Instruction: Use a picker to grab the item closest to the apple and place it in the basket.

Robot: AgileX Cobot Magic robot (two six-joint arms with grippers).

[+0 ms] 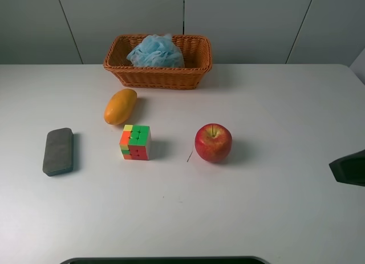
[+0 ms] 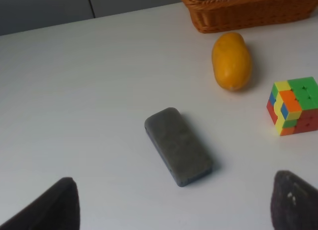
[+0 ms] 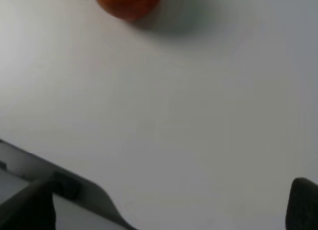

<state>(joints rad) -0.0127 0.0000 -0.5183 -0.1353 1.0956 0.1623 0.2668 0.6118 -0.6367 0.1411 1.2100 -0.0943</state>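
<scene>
My left claw (image 2: 174,205) hangs wide over the surface (image 1: 274,104), since the cube (image 1: 135,142) sits nearest the apple (image 1: 213,142)

Bright even light; soft shadows fall right; right wrist view blurred.

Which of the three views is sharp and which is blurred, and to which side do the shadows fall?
Exterior high: sharp, even light; the apple and cube cast soft shadows to their right. Left wrist: sharp on the eraser, dark fingers blurred. Right wrist: soft overall, the apple cut by the frame edge.
</scene>
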